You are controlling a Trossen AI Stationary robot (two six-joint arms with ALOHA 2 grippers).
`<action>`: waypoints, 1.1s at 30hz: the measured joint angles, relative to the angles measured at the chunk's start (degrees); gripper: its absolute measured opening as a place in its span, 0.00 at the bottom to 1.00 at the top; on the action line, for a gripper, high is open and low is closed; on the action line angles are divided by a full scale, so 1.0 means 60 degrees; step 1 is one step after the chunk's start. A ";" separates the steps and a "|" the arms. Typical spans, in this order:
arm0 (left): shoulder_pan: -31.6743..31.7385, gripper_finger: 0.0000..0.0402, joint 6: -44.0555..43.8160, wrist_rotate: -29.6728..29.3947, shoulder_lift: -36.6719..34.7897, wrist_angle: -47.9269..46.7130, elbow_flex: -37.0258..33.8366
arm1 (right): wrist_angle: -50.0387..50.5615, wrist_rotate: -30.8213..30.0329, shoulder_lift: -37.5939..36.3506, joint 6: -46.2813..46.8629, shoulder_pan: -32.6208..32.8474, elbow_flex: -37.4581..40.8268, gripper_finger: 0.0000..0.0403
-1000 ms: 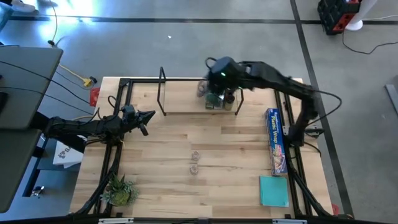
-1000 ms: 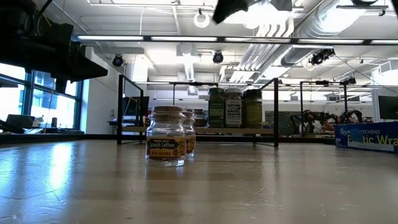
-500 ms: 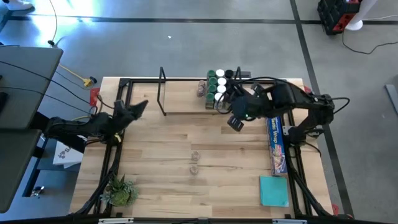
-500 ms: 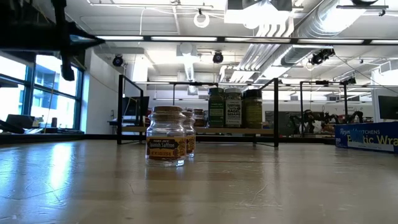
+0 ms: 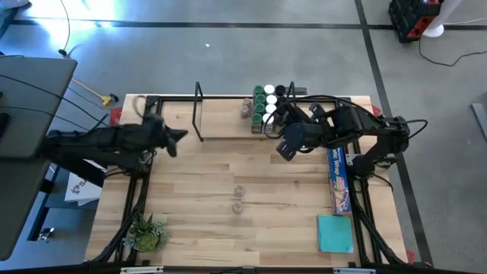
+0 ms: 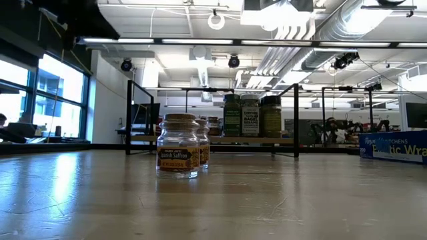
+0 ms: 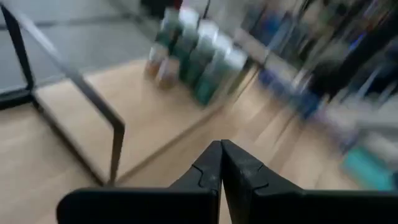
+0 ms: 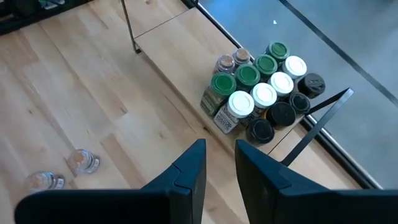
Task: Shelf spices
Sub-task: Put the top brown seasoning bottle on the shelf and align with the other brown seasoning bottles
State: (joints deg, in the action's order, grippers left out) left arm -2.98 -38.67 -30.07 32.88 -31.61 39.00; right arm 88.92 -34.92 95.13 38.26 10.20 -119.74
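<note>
Several spice jars [image 5: 266,106] with green, white and dark lids stand close together at the right end of the wooden shelf [image 5: 228,125], by its black hoop; the right wrist view shows the group [image 8: 261,93]. Two clear jars [image 5: 238,198] stand on the table's middle, and they also show in the low view [image 6: 178,155]. My right gripper [image 5: 285,151] hangs open above the table just near of the shelf's right end, with nothing between its fingers [image 8: 193,171]. My left gripper [image 5: 183,135] is shut and empty, raised at the table's left, left of the shelf.
A long blue plastic-wrap box [image 5: 337,171] lies along the table's right edge, with a teal pad [image 5: 335,232] near of it. A small green plant [image 5: 147,232] sits at the near left corner. Bare wood lies around the two clear jars.
My right gripper has drawn back from over the shelved jars toward the table's near right, then held still. My left gripper has risen at the table's left and tipped further downward, staying shut. No jar has moved.
</note>
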 joint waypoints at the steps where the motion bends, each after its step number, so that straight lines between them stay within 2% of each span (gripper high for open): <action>1: 0.0000 0.01 0.0038 0.0116 0.0383 -0.0331 0.0187 | 0.0000 0.0009 0.0000 0.0075 0.0000 0.0000 0.19; 6: 0.0004 0.01 -0.0121 0.0487 0.1888 0.0786 0.0304 | -0.0002 0.0157 0.0004 0.0276 -0.0003 0.0000 0.19; 7: 0.0031 0.01 0.0181 0.0917 0.2187 0.1192 0.0311 | -0.0003 0.0157 0.0004 0.0391 0.0000 0.0000 0.19; 12: 0.0197 0.03 0.2279 0.4494 0.4154 0.3111 0.0321 | -0.0003 0.0167 0.0004 0.0696 0.0004 0.0004 0.19; 15: 0.0203 0.08 0.3455 0.5699 0.5512 0.3271 0.0680 | -0.0004 0.0172 0.0004 0.0660 0.0052 0.0004 0.19; 19: 0.0200 0.20 0.5301 0.6469 0.7236 0.3283 0.1371 | -0.0001 0.0162 0.0004 0.0696 0.0187 0.0004 0.19; 27: 0.0060 0.59 0.7830 0.7517 0.9762 0.4324 0.2514 | 0.0035 0.0133 0.0007 0.0773 0.0428 0.0004 0.19; 30: -0.0153 0.70 0.8406 0.7552 1.0403 0.4326 0.2828 | 0.0095 0.0106 0.0007 0.1001 0.0579 0.0004 0.19; 33: -0.0386 0.76 0.8851 0.7452 1.0920 0.4243 0.2981 | 0.0169 0.0103 0.0011 0.1217 0.0750 0.0004 0.19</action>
State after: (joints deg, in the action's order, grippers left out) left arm -5.30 14.43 14.64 98.40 -6.15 56.88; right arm 89.94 -34.30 95.20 45.56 14.69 -119.72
